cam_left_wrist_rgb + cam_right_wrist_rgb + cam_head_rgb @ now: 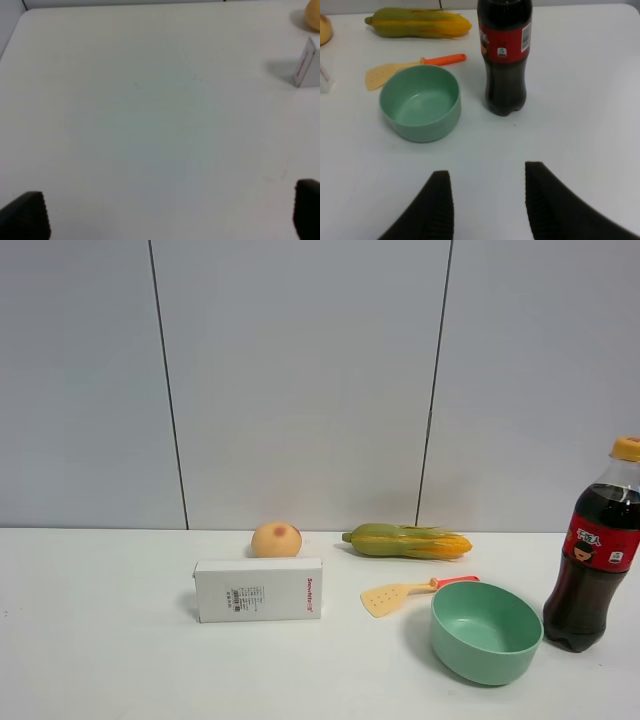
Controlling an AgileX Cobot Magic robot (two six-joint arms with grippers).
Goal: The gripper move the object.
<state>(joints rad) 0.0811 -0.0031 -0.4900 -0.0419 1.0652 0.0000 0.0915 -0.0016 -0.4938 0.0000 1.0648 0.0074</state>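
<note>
The cola bottle [595, 550] stands upright at the right of the white table, with a yellow cap and red label, next to the green bowl. In the right wrist view the bottle [505, 55] stands a short way ahead of my right gripper [487, 192], whose black fingers are open and empty above the bare table. My left gripper [170, 212] is open and empty; only its two black fingertips [27, 212] show at the frame's corners over bare table. Neither arm shows in the exterior view.
A green bowl [486, 631] sits just left of the bottle. A yellow spatula with an orange handle [405, 593], a corn cob [407, 540], a peach [276, 539] and a white box [259, 590] lie further left. The box's corner [307, 65] shows in the left wrist view.
</note>
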